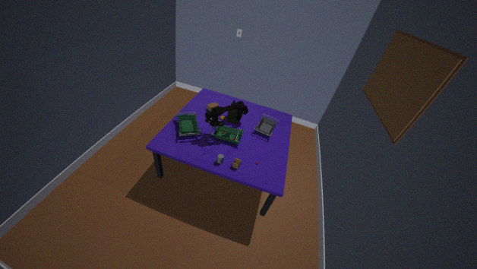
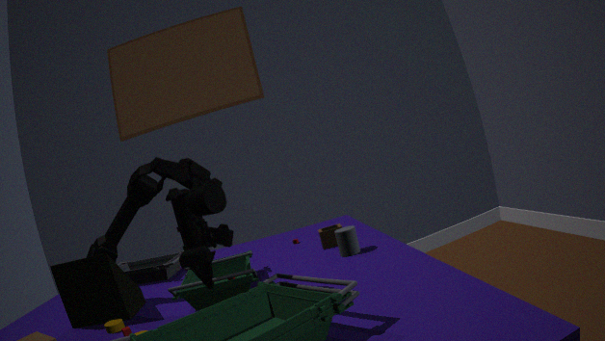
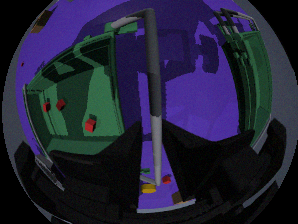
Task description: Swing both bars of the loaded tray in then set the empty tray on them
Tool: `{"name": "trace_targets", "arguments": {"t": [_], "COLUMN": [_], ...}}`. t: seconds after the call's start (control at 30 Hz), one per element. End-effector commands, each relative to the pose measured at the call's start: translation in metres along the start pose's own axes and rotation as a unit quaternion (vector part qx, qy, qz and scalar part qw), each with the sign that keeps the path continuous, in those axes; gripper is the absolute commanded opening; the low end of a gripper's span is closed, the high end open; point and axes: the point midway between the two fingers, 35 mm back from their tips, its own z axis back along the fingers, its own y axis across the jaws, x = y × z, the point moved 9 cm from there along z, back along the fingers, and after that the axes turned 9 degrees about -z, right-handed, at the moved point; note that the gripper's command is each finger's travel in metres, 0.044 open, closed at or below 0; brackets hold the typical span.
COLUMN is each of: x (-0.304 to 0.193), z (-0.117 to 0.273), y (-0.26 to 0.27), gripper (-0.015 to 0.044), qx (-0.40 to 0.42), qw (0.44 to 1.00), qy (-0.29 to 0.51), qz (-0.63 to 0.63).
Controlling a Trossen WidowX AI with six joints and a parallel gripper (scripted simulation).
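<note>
Green trays (image 1: 229, 140) (image 2: 219, 292) (image 3: 85, 107), two, red blocks (image 3: 90, 125) in one tray, three

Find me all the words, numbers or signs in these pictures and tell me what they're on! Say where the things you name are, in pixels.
None: no word, number, label or sign can be read.
The wall board (image 1: 415, 85) (image 2: 185, 74) shows no writing.
The white wall plate (image 1: 239, 33) has a small dark mark, too small to make out.
</note>
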Motion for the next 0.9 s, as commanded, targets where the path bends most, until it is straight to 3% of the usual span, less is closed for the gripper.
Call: {"name": "trace_targets", "arguments": {"t": [0.0, 0.57, 0.87], "x": [-0.001, -0.009, -0.006], "z": [0.007, -0.011, 0.020], "y": [0.015, 0.064, 0.060], "gripper": [0.0083, 0.0083, 0.0083], "qx": [0.003, 0.005, 0.004], "qw": [1.000, 1.000, 1.000], "qy": [0.001, 0.002, 0.002], "qz": [0.004, 0.003, 0.003]}}
